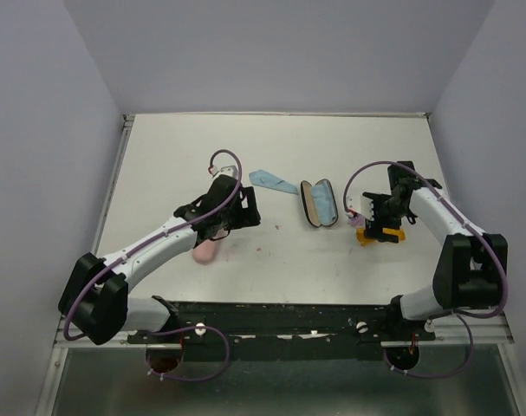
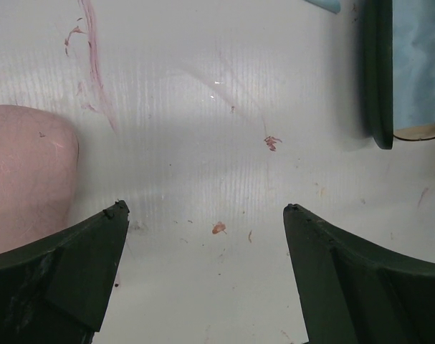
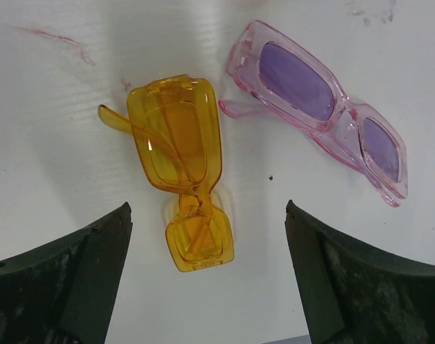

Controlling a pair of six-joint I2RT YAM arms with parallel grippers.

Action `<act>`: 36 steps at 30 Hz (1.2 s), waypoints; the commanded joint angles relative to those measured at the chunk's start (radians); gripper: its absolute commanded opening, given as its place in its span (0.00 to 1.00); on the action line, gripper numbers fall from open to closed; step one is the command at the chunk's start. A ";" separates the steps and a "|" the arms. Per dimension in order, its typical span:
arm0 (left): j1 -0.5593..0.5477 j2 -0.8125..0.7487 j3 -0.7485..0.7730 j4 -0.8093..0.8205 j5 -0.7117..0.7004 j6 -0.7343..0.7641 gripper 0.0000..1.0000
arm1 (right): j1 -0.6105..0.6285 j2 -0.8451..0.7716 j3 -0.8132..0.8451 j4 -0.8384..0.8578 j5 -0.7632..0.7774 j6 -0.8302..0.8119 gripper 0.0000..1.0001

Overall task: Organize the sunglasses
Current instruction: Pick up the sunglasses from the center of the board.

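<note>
Two pairs of sunglasses lie on the white table at the right. The orange pair (image 3: 181,161) is folded, with its lower lens between my right gripper's open fingers; it also shows under that arm (image 1: 381,235). The pink-purple pair (image 3: 321,107) lies just behind the orange pair without touching it, and only a sliver of it (image 1: 357,220) peeks out overhead. My right gripper (image 3: 206,206) hovers over them, open and holding nothing. My left gripper (image 2: 205,208) is open over bare table, between the pink case and the black case.
A shut pink case (image 2: 27,172) (image 1: 204,251) lies beside the left fingers. An open black case (image 1: 308,201) at centre holds a light blue cloth (image 2: 418,64). Another blue cloth (image 1: 272,182) lies to the left of it. Walls enclose the table.
</note>
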 commanded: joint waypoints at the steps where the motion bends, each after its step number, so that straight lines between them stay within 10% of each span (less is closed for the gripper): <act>1: -0.008 0.007 0.020 -0.020 -0.035 -0.022 0.99 | -0.037 0.053 -0.020 0.076 0.026 -0.011 0.94; 11: -0.028 0.057 0.077 -0.066 -0.063 -0.029 0.99 | -0.054 0.157 -0.089 0.221 0.090 -0.014 0.89; 17: -0.045 0.126 0.144 -0.075 -0.051 -0.026 0.99 | -0.057 0.191 -0.095 0.222 0.104 -0.014 0.60; 36: -0.063 0.163 0.175 -0.032 -0.014 -0.025 0.99 | -0.058 -0.055 -0.121 0.006 -0.077 -0.137 0.20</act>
